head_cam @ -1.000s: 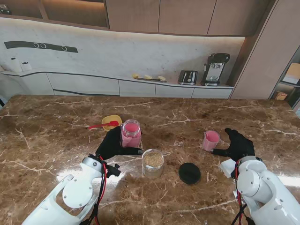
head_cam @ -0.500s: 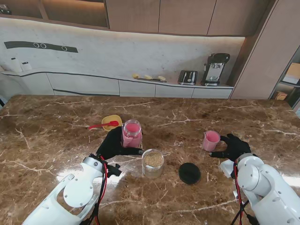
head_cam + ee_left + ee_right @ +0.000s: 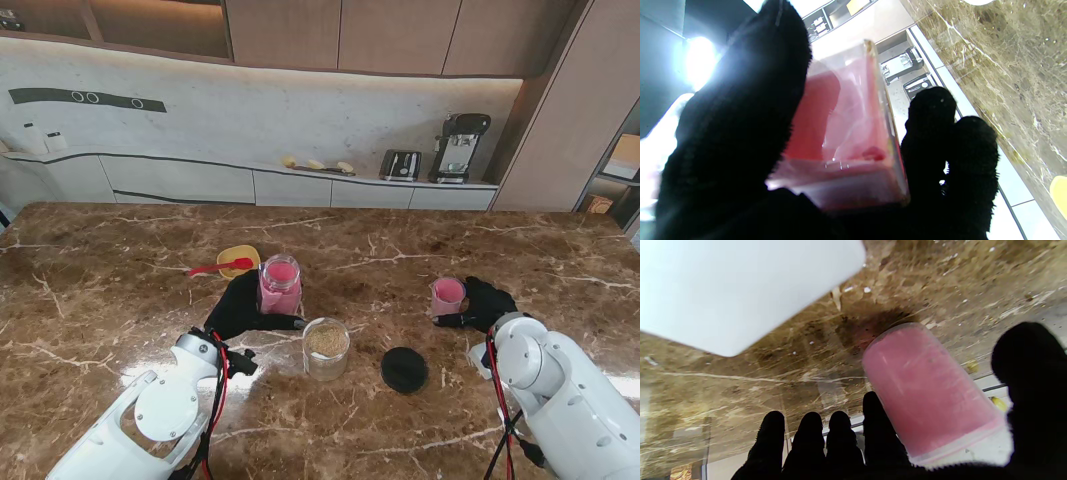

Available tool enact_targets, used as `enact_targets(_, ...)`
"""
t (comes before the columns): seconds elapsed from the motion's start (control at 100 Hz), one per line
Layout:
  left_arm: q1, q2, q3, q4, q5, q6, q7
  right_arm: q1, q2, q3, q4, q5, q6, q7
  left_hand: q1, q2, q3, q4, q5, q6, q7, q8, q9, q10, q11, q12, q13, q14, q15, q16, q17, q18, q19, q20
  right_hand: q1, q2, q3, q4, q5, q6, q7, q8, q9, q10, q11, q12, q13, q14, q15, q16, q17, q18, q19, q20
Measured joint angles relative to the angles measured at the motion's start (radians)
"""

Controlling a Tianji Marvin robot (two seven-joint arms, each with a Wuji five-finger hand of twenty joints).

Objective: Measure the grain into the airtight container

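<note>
A glossy brown marble bench (image 3: 120,280) with pale veins stood before a pale counter (image 3: 300,185) and wooden wall cupboards (image 3: 340,35). The black-gloved left hand (image 3: 240,308) had its fingers (image 3: 740,110) wrapped around a clear square container with pink contents (image 3: 279,285). Just right of it stood a clear jar of tan grain (image 3: 326,347), and a round black lid (image 3: 404,369) lay near. The right hand (image 3: 485,305) cupped a small pink cup (image 3: 447,296), fingers (image 3: 843,436) partly curled; whether it was gripped could not be told.
</note>
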Motion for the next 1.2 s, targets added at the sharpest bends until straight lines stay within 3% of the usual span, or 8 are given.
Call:
enact_targets(0.11, 0.0, 0.0, -0.001, 0.0, -0.002, 0.004, -0.003, 0.024, -0.002, -0.024, 0.047, 0.026, -0.022, -0.056, 0.0, 0.0, 0.0, 0.0, 0.0, 0.0, 0.0, 0.0, 0.0, 0.0, 0.0, 0.0, 0.0, 0.0, 0.0, 0.0, 0.0, 0.0, 0.0, -0.003, 0.004, -0.001, -0.005, 0.0, -0.03, -0.002, 0.0, 0.003, 0.0, 0.0, 0.0, 0.0, 0.0, 0.0, 0.0, 0.0, 0.002, 0.0, -0.009, 0.0)
enact_targets(0.22, 0.0, 0.0, -0.001, 0.0, -0.002, 0.008, -0.005, 0.042, -0.014, -0.034, 0.091, 0.071, -0.04, -0.107, 0.0, 0.0, 0.0, 0.0, 0.0, 0.0, 0.0, 0.0, 0.0, 0.0, 0.0, 0.0, 0.0, 0.0, 0.0, 0.0, 0.0, 0.0, 0.009, -0.009, 0.059, 0.001, -0.07, 0.0, -0.067, -0.018, 0.055, 0.112, 0.0, 0.0, 0.0, 0.003, 0.0, 0.0, 0.0, 0.0, 0.003, -0.006, -0.01, 0.0)
enact_targets(0.47, 0.0, 0.0, -0.002, 0.0, -0.002, 0.019, -0.008, 0.063, -0.036, -0.034, 0.147, 0.171, -0.069, -0.14, 0.0, 0.0, 0.0, 0.0, 0.0, 0.0, 0.0, 0.0, 0.0, 0.0, 0.0, 0.0, 0.0, 0.0, 0.0, 0.0, 0.0, 0.0, 0.009, -0.009, 0.181, 0.003, -0.143, 0.0, -0.105, -0.226, 0.166, 0.357, 0.0, -0.002, 0.0, 0.038, 0.0, 0.0, 0.0, 0.0, 0.006, -0.013, -0.01, 0.002)
enact_targets(0.61, 0.0, 0.0, 0.0, -0.001, -0.002, 0.024, -0.007, 0.069, -0.046, -0.023, 0.166, 0.202, -0.086, -0.146, 0.0, 0.0, 0.0, 0.0, 0.0, 0.0, 0.0, 0.0, 0.0, 0.0, 0.0, 0.0, 0.0, 0.0, 0.0, 0.0, 0.0, 0.0, 0.009, -0.01, 0.218, 0.003, -0.163, 0.0, -0.105, -0.216, 0.137, 0.355, 0.0, -0.005, 0.011, 0.073, 0.0, 0.0, 0.0, 0.0, 0.006, -0.022, -0.024, 0.002)
enact_targets(0.75, 0.0, 0.0, 0.001, -0.001, -0.002, 0.025, -0.008, 0.068, -0.046, -0.003, 0.165, 0.217, -0.1, -0.108, 0.0, 0.0, 0.0, 0.0, 0.0, 0.0, 0.0, 0.0, 0.0, 0.0, 0.0, 0.0, 0.0, 0.0, 0.0, 0.0, 0.0, 0.0, 0.009, -0.01, 0.258, 0.002, -0.173, 0.0, -0.117, -0.152, -0.023, 0.191, 0.0, -0.007, 0.011, 0.086, 0.0, 0.0, 0.0, 0.0, -0.009, -0.038, -0.046, 0.002)
enact_targets(0.96, -0.001, 0.001, 0.003, -0.002, -0.006, 0.03, -0.013, 0.066, -0.045, 0.033, 0.172, 0.26, -0.183, -0.083, 0.0, 0.0, 0.0, 0.0, 0.0, 0.0, 0.0, 0.0, 0.0, 0.0, 0.0, 0.0, 0.0, 0.0, 0.0, 0.0, 0.0, 0.0, 0.009, -0.01, 0.347, -0.03, -0.175, 0.0, -0.116, -0.14, -0.049, -0.001, 0.0, -0.007, 0.011, 0.086, 0.0, 0.0, 0.0, 0.0, 0.006, -0.022, -0.034, 0.002)
enact_targets(1.02, -0.002, 0.001, 0.005, -0.002, -0.007, 0.031, -0.014, 0.068, -0.043, 0.039, 0.181, 0.279, -0.208, -0.066, 0.0, 0.0, 0.0, 0.0, 0.0, 0.0, 0.0, 0.0, 0.0, 0.0, 0.0, 0.0, 0.0, 0.0, 0.0, 0.0, 0.0, 0.0, 0.009, -0.011, 0.37, -0.041, -0.175, 0.0, -0.116, -0.145, -0.046, 0.0, 0.0, -0.007, 0.011, 0.086, 0.0, 0.0, 0.0, 0.0, 0.006, -0.022, -0.034, 0.002)
enact_targets(1.2, -0.004, 0.001, 0.009, -0.001, -0.008, 0.038, -0.014, 0.074, -0.031, 0.051, 0.189, 0.286, -0.219, -0.006, 0.0, 0.0, 0.0, 0.0, 0.0, 0.0, 0.0, 0.0, 0.0, 0.0, 0.0, 0.0, 0.0, 0.0, 0.0, 0.0, 0.0, 0.0, 0.009, -0.011, 0.385, -0.064, -0.174, 0.0, -0.063, -0.205, 0.065, 0.164, 0.0, -0.007, 0.011, 0.086, 0.0, 0.0, 0.0, 0.0, 0.005, -0.04, -0.043, 0.002)
